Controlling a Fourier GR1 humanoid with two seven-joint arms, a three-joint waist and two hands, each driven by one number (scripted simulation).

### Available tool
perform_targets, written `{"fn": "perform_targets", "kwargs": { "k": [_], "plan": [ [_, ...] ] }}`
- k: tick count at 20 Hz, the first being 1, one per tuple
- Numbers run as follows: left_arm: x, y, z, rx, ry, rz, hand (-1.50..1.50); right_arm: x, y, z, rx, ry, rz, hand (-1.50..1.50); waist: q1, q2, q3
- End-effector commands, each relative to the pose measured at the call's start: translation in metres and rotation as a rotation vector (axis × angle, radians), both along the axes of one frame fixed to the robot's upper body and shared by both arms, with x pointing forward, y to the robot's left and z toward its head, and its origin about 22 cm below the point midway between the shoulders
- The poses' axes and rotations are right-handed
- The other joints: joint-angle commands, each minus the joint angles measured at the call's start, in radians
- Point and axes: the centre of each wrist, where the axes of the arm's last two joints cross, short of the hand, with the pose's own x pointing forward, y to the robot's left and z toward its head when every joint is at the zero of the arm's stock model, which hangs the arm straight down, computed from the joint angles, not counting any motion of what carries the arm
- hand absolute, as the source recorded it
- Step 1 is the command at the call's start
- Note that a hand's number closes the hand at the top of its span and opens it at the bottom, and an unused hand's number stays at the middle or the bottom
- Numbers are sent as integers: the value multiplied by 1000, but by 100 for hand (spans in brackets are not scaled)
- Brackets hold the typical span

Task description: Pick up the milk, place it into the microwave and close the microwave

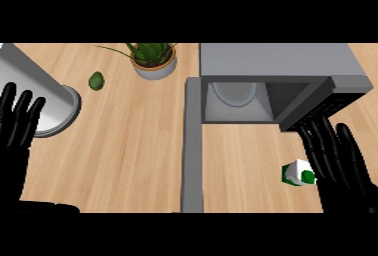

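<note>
While the microwave (pixel 280 60) is seen standing at the far right of the wooden counter (pixel 125 150), its door (pixel 192 150) is swung wide open. The door is shown edge-on as a grey strip running toward the near edge, at the left of the cavity. Inside, a pale round turntable plate (pixel 235 92) can be made out at the back of the cavity.

The milk carton (pixel 295 172), white with green patches, is found outside the microwave. It is set on the counter in front of the oven's right half, well to the right of the open door.

The right hand (pixel 341 167) is placed just beside the carton, on its right. The fingers are stretched straight toward the dark control panel (pixel 336 102), and nothing is grasped. The carton's right edge is overlapped by the inner side of the hand, so contact is possibly made there, though it cannot be settled from this angle.

Over at the left edge, the left hand (pixel 18 127) is shown resting, released, with its fingers straight and pointing away, well apart from the milk. Just beyond it a tall grey cylinder (pixel 40 95) is seen, with a small green oval item (pixel 96 80) near its right. A potted plant (pixel 153 59) is set at the far edge, left of the microwave.
</note>
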Motion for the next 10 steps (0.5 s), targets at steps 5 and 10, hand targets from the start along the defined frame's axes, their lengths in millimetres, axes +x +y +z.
{"fn": "perform_targets", "kwargs": {
  "k": [5, 10],
  "plan": [
    [-11, 15, -12, -46, 35, -10, -150, -25, 11, -1, -8, 19, 41, -150, -4, 3, 1],
    [-31, 32, -9, -44, 30, -3, -150, -20, 3, -23, -9, 39, -103, -150, -1, 3, 1]
  ]
}}
